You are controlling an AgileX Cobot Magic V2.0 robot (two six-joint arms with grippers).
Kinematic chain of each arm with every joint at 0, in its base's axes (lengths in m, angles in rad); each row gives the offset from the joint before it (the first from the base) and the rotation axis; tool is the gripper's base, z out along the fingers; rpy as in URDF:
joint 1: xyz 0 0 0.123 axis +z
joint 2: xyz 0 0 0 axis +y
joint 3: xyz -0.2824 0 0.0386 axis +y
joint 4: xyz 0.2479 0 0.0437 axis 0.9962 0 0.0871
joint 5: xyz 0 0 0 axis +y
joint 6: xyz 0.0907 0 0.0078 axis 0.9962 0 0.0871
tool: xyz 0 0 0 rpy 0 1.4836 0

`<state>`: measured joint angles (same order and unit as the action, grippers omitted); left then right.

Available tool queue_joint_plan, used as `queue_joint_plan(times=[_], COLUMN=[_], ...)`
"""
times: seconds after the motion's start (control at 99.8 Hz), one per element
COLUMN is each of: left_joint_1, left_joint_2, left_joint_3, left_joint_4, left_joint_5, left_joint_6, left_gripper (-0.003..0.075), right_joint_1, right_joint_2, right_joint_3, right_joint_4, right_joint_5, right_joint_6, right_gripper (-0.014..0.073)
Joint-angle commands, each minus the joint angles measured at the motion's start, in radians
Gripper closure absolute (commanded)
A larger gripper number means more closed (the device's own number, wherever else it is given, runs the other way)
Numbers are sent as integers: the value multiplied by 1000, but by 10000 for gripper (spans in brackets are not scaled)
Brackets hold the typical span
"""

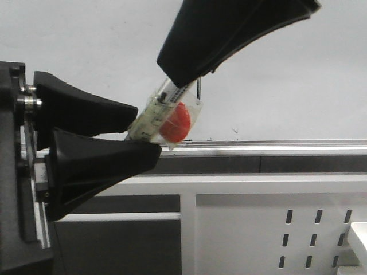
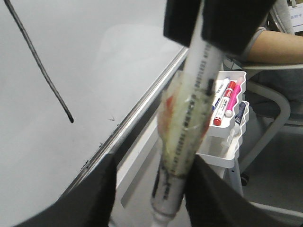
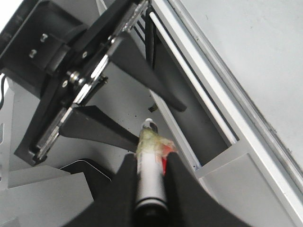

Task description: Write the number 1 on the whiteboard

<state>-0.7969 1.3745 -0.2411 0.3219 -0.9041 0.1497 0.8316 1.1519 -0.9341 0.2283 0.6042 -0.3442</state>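
The right hand point(image 1: 189, 77) is coming in from the upper right of the front view, its two black fingers clamping the upper barrel of a marker pen point(image 1: 163, 114); the fingertips and the top of the pen are merging into one dark mass there, so the exact contact is hard to read. In the right wrist view the hand point(image 3: 150, 177) is closing snugly on both sides of the barrel point(image 3: 150, 165). The pen is tilting down to the left, and crumpled clear tape with something red point(image 1: 175, 123) under it is wrapping its middle; the red piece cannot be identified.

The left hand point(image 1: 146, 132) is reaching in from the left, its fingers spread apart with the pen's lower end between them. Whether they are touching the pen cannot be told.

Behind, the whiteboard point(image 1: 86, 34) is filling the background, its silver tray rail point(image 1: 275, 146) running along the lower edge. The number 1 point(image 2: 38, 64) is showing on the board as a thin dark stroke in the left wrist view; in the front view only its short lower end point(image 1: 198, 87) is peeking out beside the right hand. Beyond the pen, a white rack of markers point(image 2: 227, 101) is partly hidden.
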Motion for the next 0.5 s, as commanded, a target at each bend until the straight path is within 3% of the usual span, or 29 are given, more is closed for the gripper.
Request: queue_joint_plan(times=[0.0, 0.07, 0.411, 0.491], left_joint_1=[-3, -3, -3, -3], left_joint_2=[-16, -16, -16, -16], left_joint_3=[-24, -24, -24, -24], left_joint_4=[15, 24, 22, 22], left_joint_5=[-80, -78, -78, -78], left_joint_6=[-1, -1, -1, -1], left_gripper=[568, 744, 740, 740], right_joint_1=[3, 3, 3, 3], right_joint_2=[-17, -17, -17, -17], right_joint_3=[-34, -34, -35, -35], right_joint_4=[17, 17, 17, 17], right_joint_5=[-63, -63, -77, -92], right_joint_6=[-11, -11, -11, -7], right_gripper=[664, 664, 659, 594])
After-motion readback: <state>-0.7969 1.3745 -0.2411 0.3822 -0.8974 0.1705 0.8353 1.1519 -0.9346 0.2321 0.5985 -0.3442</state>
